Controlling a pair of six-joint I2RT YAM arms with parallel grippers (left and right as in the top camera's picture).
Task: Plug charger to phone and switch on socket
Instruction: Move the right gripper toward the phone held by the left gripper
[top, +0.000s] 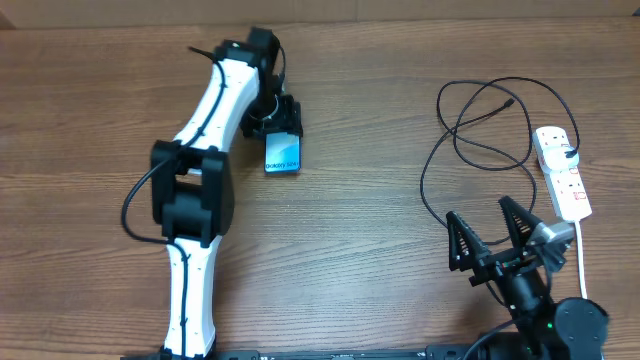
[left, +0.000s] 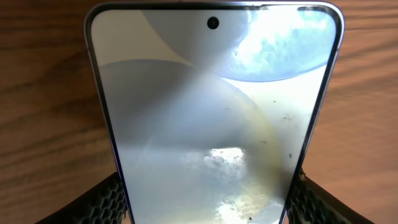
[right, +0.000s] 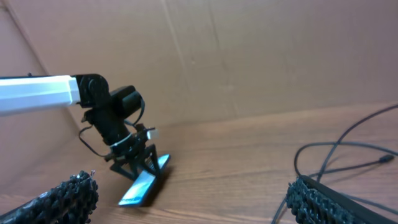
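Observation:
The phone, slim with a light blue screen, is on the wooden table at the upper middle. My left gripper is shut on its middle, a finger on each long edge. In the left wrist view the phone fills the frame between the fingers. In the right wrist view the phone is tilted. The black charger cable lies in loops at the right, its tip free. The white socket strip lies at the far right. My right gripper is open and empty below the cable.
The socket's white cord runs down toward the table's front edge beside the right arm. The left arm stretches across the table's left half. A brown cardboard wall stands behind the table.

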